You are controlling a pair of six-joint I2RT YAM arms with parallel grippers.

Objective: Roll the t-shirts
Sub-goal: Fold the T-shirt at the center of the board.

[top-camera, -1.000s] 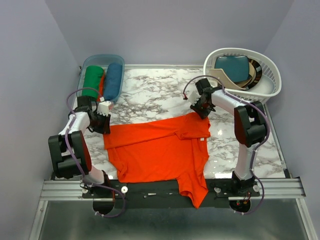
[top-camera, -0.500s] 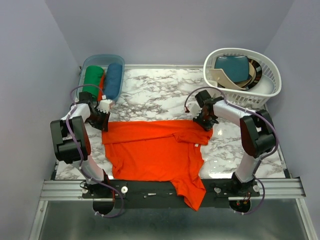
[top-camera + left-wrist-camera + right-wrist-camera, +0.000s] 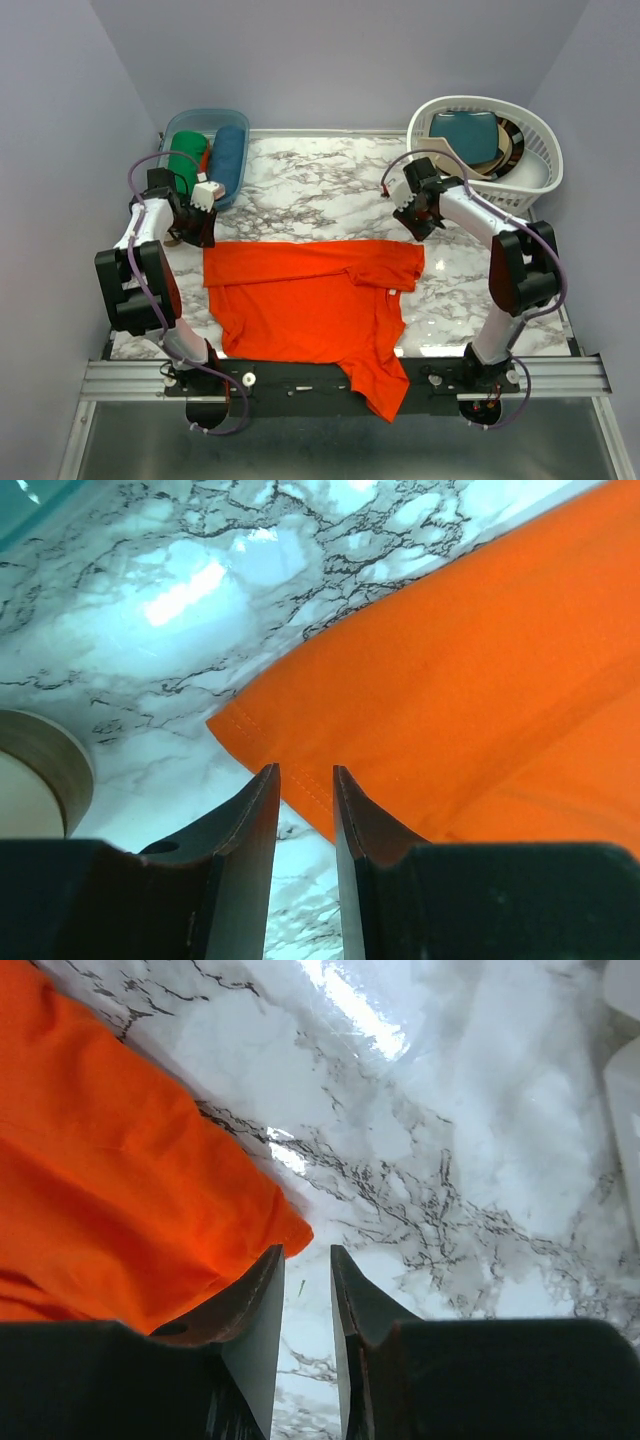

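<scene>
An orange t-shirt [image 3: 310,300] lies flat in the middle of the white and gray marble counter [image 3: 320,185]. Its far edge runs nearly straight from left to right, and the cloth looks folded over along that edge. One part of the shirt hangs down over the near edge of the counter, a bit to the right of the middle.

The left fingers [image 3: 262,805] are at the far left corner of the shirt. There is only a narrow gap between them, and they are not holding anything. The stitched hem of the shirt lies flat on the counter under their tips. The right fingers [image 3: 258,1290] are at the far right corner of the shirt. They also have a narrow gap and hold nothing. Only bare counter shows in that gap, and the orange corner lies just to one side of it.

At the far left corner of the counter sits a see-through blue bin [image 3: 205,112]. In it lie a green roll [image 3: 185,160] and a blue roll [image 3: 228,160] of cloth, side by side. At the far right corner sits a white basket [image 3: 545,150] with plates and other stiff, flat things in it. A dark teal piece [image 3: 465,130] lies on top.
</scene>
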